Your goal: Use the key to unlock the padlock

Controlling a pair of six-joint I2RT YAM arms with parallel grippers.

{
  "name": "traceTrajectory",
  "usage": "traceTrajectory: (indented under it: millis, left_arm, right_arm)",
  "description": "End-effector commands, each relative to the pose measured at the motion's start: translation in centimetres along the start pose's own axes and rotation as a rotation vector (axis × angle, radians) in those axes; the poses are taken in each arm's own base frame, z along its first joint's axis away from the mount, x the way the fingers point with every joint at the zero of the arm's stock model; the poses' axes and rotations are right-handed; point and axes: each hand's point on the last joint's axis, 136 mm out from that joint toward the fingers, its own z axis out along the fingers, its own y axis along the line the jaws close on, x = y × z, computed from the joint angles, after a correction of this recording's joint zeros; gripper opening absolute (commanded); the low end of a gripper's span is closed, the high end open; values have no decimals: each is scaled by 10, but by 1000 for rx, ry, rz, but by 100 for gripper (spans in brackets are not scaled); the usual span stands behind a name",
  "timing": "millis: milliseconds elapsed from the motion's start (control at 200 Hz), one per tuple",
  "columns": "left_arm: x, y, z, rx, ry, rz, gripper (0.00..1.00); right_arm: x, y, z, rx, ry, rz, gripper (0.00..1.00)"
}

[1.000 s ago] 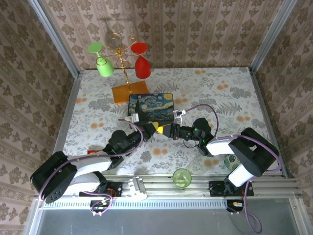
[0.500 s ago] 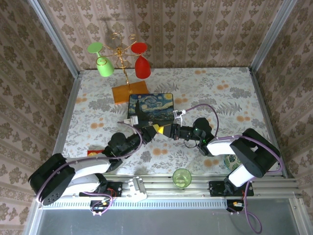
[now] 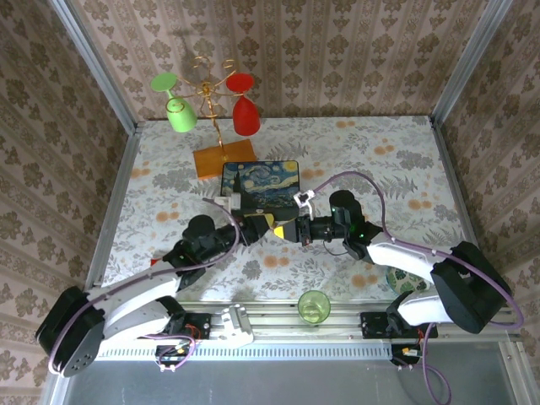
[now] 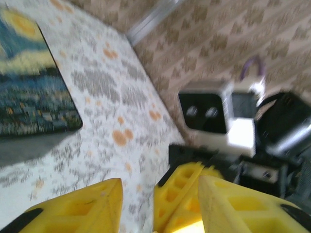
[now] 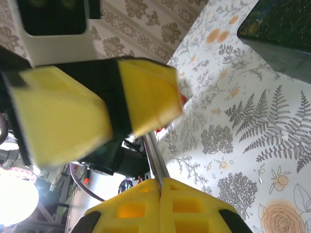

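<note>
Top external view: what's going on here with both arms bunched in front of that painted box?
Both arms reach to one spot over the floral table, just in front of the dark blue painted box, where the left gripper and right gripper sit nearly tip to tip. The left fingers stand apart; the right fingers are pressed together. I cannot tell whether the padlock or the key is held.
</note>
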Motion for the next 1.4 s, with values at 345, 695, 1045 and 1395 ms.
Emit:
traceTrajectory:
  millis: [345,695,1045,1395]
  left_arm:
    - [16,-21,1,100,106,39,20]
    - [22,-16,2,84,132,44,6]
    - [3,-17,-1,66,18,19,0]
    - [-33,-25,-13,74,-209,-18,0]
  right_arm:
    - [1,5,-8,-17,20,-14,0]
    - [-1,4,-7,-27,22,-10,0]
    - [-22,7,-14,-79,-111,7,43]
    - [-39,14,-14,-205,-236,63,50]
